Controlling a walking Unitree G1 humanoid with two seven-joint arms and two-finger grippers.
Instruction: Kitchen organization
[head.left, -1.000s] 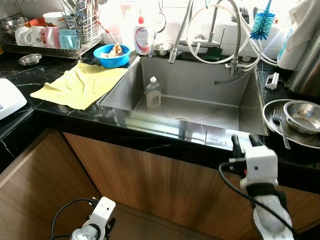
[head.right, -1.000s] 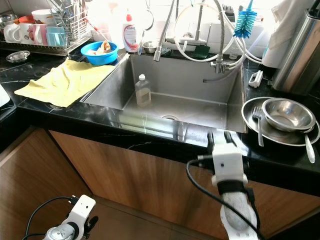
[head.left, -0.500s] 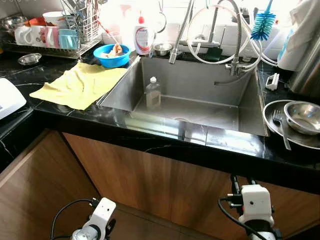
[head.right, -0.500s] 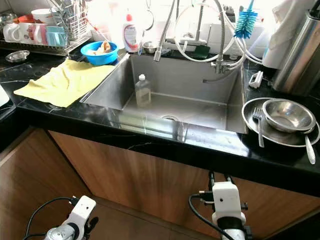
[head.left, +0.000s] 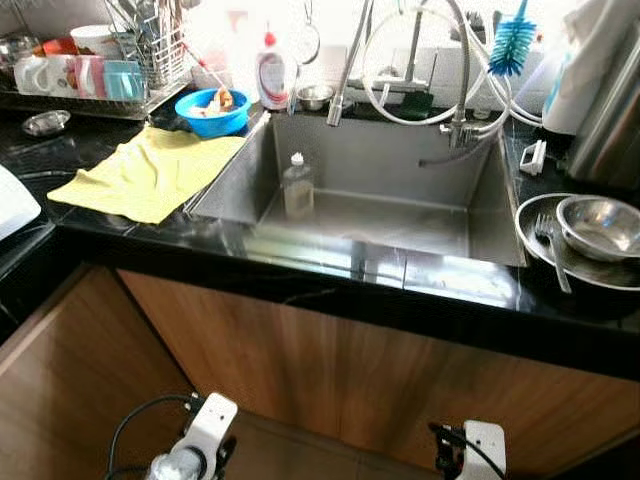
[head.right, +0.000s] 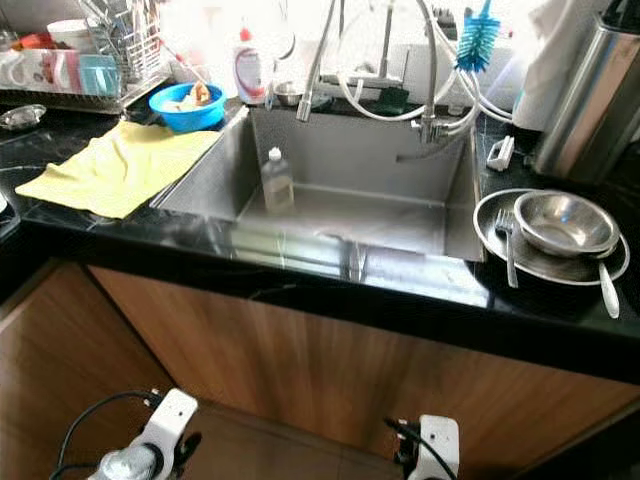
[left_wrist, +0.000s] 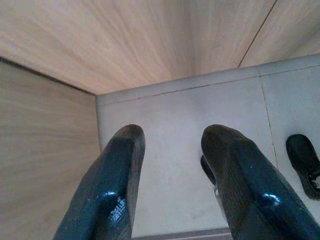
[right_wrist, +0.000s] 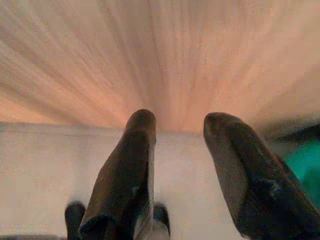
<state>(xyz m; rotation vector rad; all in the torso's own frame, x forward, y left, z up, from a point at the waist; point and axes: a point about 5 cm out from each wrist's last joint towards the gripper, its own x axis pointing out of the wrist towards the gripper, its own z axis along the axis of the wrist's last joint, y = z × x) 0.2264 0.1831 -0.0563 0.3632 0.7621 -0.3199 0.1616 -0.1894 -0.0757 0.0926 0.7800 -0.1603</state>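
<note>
A steel sink (head.left: 480, 215) is set in the black counter, with a clear bottle (head.left: 296, 187) standing inside it. A yellow cloth (head.left: 150, 170) lies left of the sink, near a blue bowl (head.left: 212, 110) holding food scraps. On the right, a steel bowl (head.left: 598, 222) and a fork (head.left: 548, 250) rest on a steel plate (head.right: 545, 262). Both arms hang low in front of the wooden cabinet. My left gripper (left_wrist: 172, 137) is open over the pale floor. My right gripper (right_wrist: 180, 120) is open too, facing the cabinet front with nothing between its fingers.
A dish rack (head.left: 100, 75) with mugs and cutlery stands at the back left. A white soap bottle (head.left: 271, 72), a small steel cup (head.left: 315, 96), coiled tap hoses (head.left: 410, 60) and a blue brush (head.left: 508, 45) line the back. A steel canister (head.right: 590, 100) stands far right.
My right arm has dropped from the counter's front edge down to the foot of the cabinet. The left arm hangs as before. The view has shifted slightly.
</note>
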